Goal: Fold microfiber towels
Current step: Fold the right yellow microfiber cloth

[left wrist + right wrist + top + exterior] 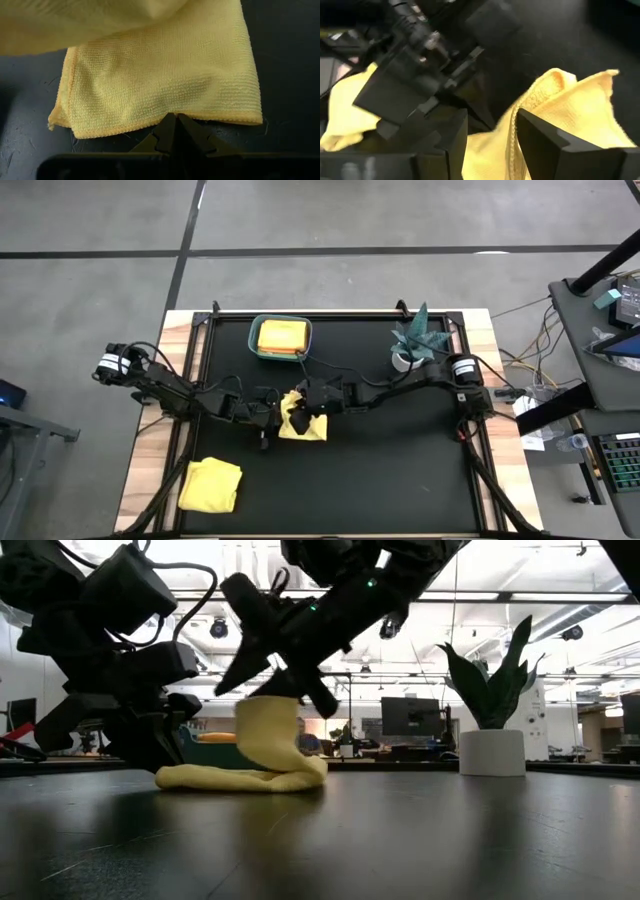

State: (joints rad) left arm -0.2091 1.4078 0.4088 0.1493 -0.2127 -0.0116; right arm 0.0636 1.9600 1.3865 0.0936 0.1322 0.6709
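A yellow microfiber towel (305, 426) lies mid-table, one part raised; it also shows in the low view (250, 776). My right gripper (301, 404) is above it, open around the raised part. My left gripper (267, 420) is shut and low at the towel's left side, its tips (172, 120) at a hem. A second yellow towel (211, 485) lies folded near the front left. A teal bin (255, 345) at the back holds orange and yellow cloths (281, 336). My left gripper's shut fingertips meet the towel's hem (150, 125), slanting steeply down to the table. The hem lies flat on the table there. I cannot tell whether the tips pinch the hem or only touch it. My right gripper has a raised fold of the towel (512, 125) loose between its two open fingers, the hemmed edge running through the gap. It comes slanting down from the right. The raised part stands up (268, 725) from the rest, which lies on the table.
A potted plant (416, 342) stands at the back right, seen also in the low view (490, 730). The black mat's front right area holds nothing. Wooden table edges frame the mat (150, 470).
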